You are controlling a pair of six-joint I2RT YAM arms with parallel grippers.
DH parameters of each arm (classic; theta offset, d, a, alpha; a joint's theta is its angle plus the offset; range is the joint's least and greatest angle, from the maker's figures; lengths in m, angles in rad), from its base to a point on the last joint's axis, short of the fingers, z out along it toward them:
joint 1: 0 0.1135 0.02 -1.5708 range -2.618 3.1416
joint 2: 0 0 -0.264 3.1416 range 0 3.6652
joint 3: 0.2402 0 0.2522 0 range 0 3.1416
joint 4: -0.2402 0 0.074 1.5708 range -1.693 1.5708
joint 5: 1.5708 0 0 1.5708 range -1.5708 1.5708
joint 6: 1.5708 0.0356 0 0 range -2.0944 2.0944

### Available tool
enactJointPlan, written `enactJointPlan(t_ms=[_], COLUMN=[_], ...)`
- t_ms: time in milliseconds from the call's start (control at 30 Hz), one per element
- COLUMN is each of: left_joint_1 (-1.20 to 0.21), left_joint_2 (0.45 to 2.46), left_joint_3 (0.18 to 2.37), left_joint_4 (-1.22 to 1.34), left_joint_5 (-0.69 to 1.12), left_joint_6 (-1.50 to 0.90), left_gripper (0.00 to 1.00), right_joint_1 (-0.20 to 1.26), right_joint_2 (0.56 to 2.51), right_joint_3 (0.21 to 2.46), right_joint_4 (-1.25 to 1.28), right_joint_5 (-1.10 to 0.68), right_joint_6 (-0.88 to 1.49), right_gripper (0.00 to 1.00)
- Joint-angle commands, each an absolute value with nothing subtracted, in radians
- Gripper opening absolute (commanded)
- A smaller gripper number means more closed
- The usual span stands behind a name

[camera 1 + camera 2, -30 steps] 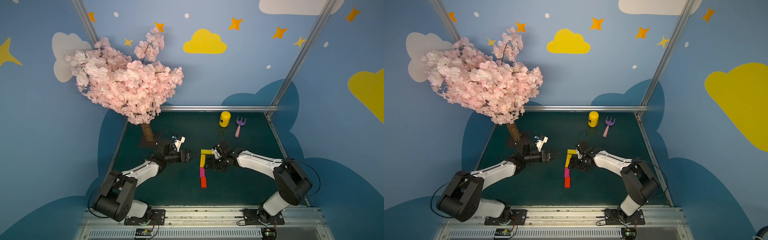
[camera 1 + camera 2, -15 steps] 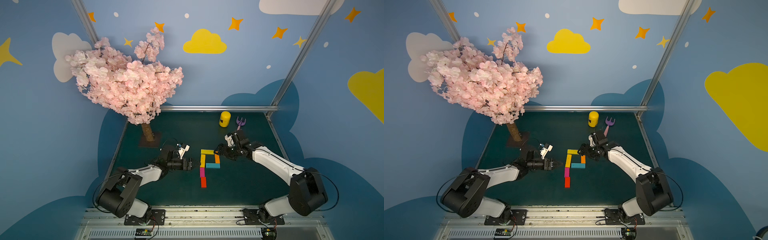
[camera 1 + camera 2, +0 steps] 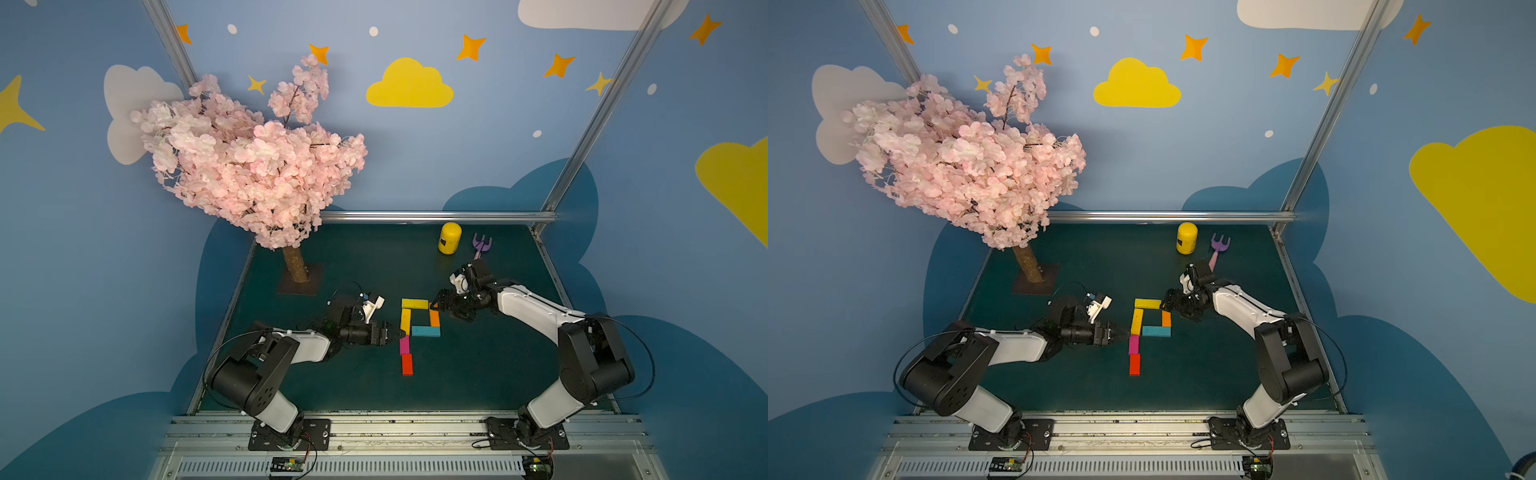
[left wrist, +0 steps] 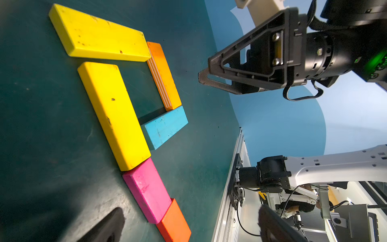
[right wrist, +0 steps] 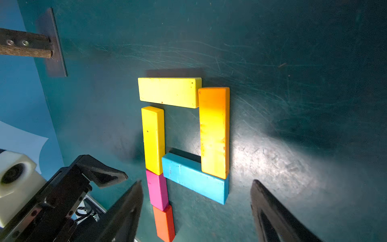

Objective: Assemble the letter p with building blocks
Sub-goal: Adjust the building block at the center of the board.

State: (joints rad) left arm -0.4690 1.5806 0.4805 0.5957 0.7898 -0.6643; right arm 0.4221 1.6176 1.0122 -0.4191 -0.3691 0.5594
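- Letter p (image 3: 404, 328) lies flat in the middle of the surface (image 3: 478, 374), between the two arms. By my reading it is built, with all six blocks in it.
- Stem: yellow stem bar (image 3: 405, 320), magenta bar (image 3: 404, 345) and red bar (image 3: 407, 364) sit end to end, running toward the robot's base.
- Loop: yellow top bar (image 3: 414, 304) lies across the far end, orange bar (image 3: 434, 318) runs down the outer side, and teal bar (image 3: 425, 331) closes back against the stem.
- Fit: the right wrist view shows a dark sliver between the two yellow bars. The other joints look touching.
- Remaining work, as I judge it: at most a small squaring-up, then drawing the arms clear.
- Left jaws are spread wide and empty, with their tips low and just beside the stem near the yellow-magenta joint.
- Right jaws are parted and empty. They hang just beside the corner where orange meets the top bar, and the left wrist view shows them apart from it.
- Containers: only the can (image 3: 449, 243), upright and closed at the rear, well apart from the letter. Its contents are unseen and no block is in or on it.
- Rake (image 3: 481, 246) lies just beside the can.
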Motion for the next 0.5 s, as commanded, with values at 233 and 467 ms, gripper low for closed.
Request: enactJointPlan(t_ms=[233,467], left_joint_1=[-0.494,-0.51], left_joint_2=[1.644,1.667], left_joint_3=[0.503,0.518], left_joint_4=[0.65,0.661], left_joint_5=[0.799,0.791], left_joint_6=[-0.679,-0.685], left_gripper=[1.0,1.0], right_joint_1=[0.42,0.42], right_joint_2=[1.63,1.62], right_joint_3=[0.94,0.909], right_joint_4=[-0.362,-0.353], right_joint_5=[-0.398,-0.399], right_joint_6=[0.566,0.569], right_gripper=[0.81,0.81])
